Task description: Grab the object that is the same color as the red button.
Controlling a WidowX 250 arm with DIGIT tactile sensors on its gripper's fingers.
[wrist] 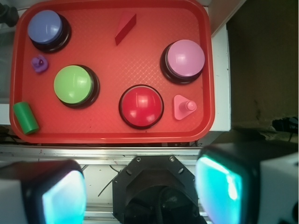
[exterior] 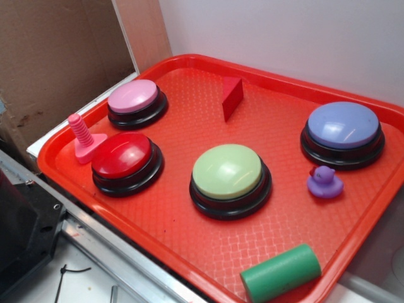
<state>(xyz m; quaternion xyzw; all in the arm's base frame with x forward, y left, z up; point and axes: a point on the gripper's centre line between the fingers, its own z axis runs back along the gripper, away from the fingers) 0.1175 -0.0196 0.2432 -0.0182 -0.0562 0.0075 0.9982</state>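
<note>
The object, a small matte red wedge (exterior: 231, 96) (wrist: 125, 27), stands near the back of the red tray (exterior: 189, 221) (wrist: 117, 133). The red button (exterior: 123, 158) (wrist: 141, 105), a glossy dark-red dome on a black base, sits at the tray's front left in the exterior view. In the wrist view my gripper (wrist: 140, 191) hangs high above the robot base, outside the tray's near edge, far from the wedge. Its two cyan-padded fingers (wrist: 63, 198) stand wide apart with nothing between them. The exterior view does not show the gripper.
On the tray also sit a pink button (exterior: 134, 99), a light-green button (exterior: 228, 173), a purple button (exterior: 344, 129), a pink screw-shaped toy (exterior: 83, 140), a purple duck (exterior: 324, 182) and a green cylinder (exterior: 282, 273). A cardboard wall (exterior: 57, 57) stands at left.
</note>
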